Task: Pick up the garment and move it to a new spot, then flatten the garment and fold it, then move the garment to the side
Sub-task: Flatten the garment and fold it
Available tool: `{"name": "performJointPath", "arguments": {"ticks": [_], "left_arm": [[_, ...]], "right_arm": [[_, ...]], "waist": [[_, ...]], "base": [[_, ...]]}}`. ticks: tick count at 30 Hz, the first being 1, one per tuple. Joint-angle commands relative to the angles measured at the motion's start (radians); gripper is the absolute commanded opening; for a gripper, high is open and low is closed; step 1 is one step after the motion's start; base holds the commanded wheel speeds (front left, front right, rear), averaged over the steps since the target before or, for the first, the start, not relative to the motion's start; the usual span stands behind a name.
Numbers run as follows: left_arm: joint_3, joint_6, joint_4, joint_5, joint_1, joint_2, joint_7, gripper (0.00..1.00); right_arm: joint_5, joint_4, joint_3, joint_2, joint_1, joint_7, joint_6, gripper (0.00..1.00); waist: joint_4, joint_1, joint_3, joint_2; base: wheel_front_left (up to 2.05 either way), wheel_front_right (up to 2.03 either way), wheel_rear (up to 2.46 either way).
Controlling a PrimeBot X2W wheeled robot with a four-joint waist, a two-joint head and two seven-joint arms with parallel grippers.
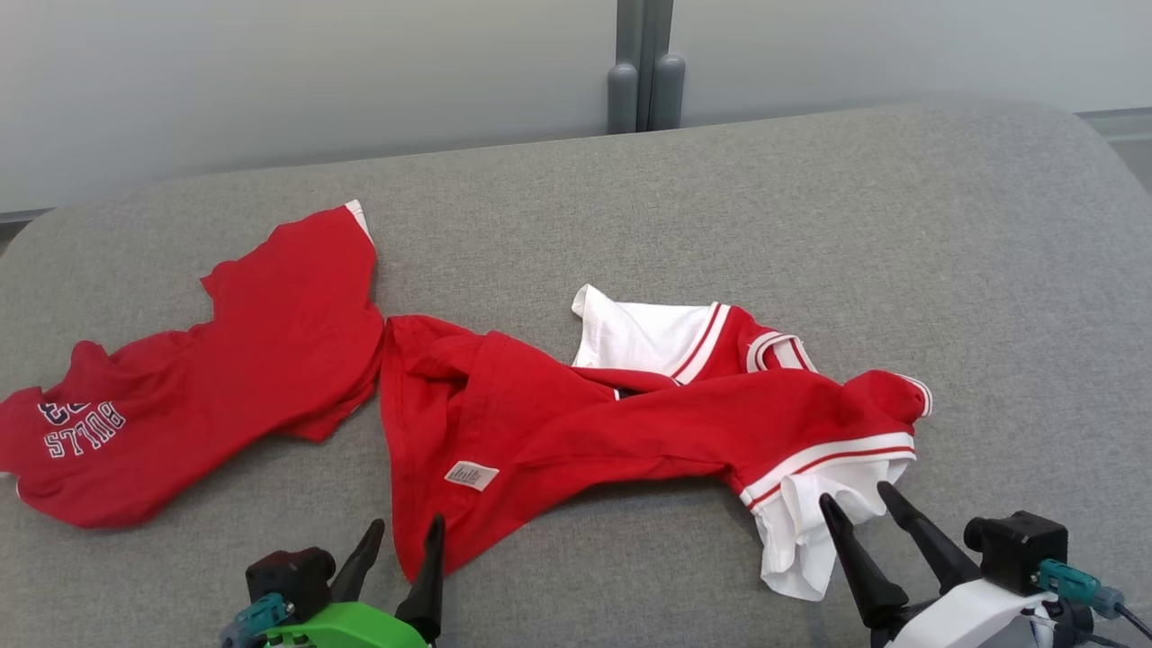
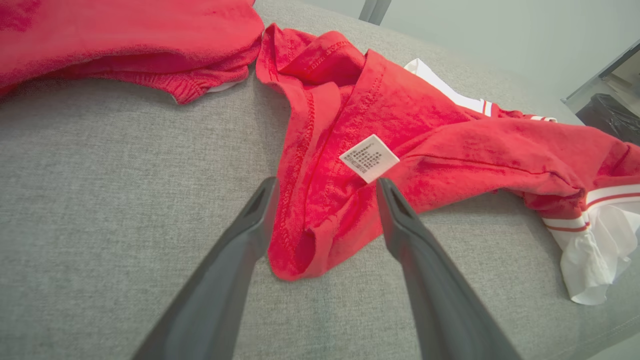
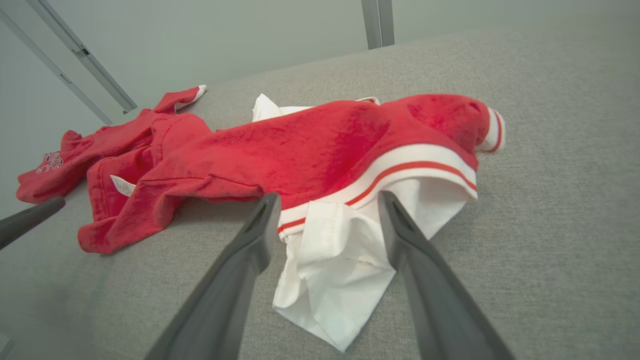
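1. Spread wide and pinching nothing, the left pincer [image 1: 408, 520] is seen at the lower left, its fingers pointed away over the gray cushion [image 1: 720, 225].
2. Further off and to the left of that pincer, a red shirt [image 1: 225, 360] with white "BULLS" lettering is laid crumpled on the cushion, its edge just beside the next shirt.
3. Between the fingers of the left pincer the pointed red corner of the red-and-white shirt [image 1: 558, 423] is found; whether it is touched cannot be told. A white label [image 1: 472, 475] is seen on the cloth just beyond the fingertips.
4. From there the red-and-white shirt is stretched, twisted and bunched, across to the right pincer, with its far sleeve [image 1: 639, 337] turned out white on the side away from both pincers.
5. The right pincer [image 1: 853, 491] is likewise held spread, with nothing gripped; the shirt's near sleeve [image 1: 801, 540], white below a red-striped band, is laid between its fingers.
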Motion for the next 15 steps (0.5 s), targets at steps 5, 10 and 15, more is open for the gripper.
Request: {"name": "performJointPath", "arguments": {"ticks": [5,10,15], "left_arm": [[-0.033,-0.022,0.042,-0.005,-0.043,-0.018,0.038,1.0],[-0.05,-0.034,0.072,-0.005,-0.064,-0.032,0.05,1.0],[-0.063,-0.045,0.1,-0.003,-0.083,-0.043,0.054,1.0]], "right_arm": [[0.016,0.072,0.038,0.011,-0.04,0.026,0.0,1.0],[0.003,0.132,0.032,0.031,-0.068,0.053,0.0,1.0],[-0.006,0.173,0.022,0.044,-0.086,0.077,0.0,1.0]], "waist": [[0.008,0.0,0.019,0.0],[0.019,0.0,0.031,0.0],[0.03,0.0,0.037,0.0]], "base": [[0.0,0.0,0.0],[0.0,0.0,0.0],[0.0,0.0,0.0]]}}
